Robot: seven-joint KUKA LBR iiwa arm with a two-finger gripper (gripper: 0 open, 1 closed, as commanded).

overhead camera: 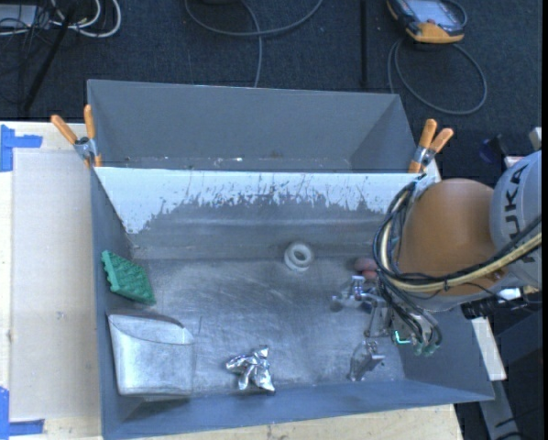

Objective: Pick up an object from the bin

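My gripper [360, 330] is low over the right part of the bin floor. Its two metal fingertips [351, 294] stand wide apart, so it is open, and only bare floor shows between them. A crumpled ball of silver foil [251, 371] lies to its left near the front wall. A small whitish tape ring [299, 256] rests on the floor farther back, up and left of the gripper. A small pinkish thing [364, 266] peeks out just behind the upper finger, mostly hidden by the arm's cables.
A green ridged piece [127, 278] leans at the left wall. A flat silvery pouch [151, 354] lies in the front left corner. The orange cover and cables of the arm hang over the bin's right side.
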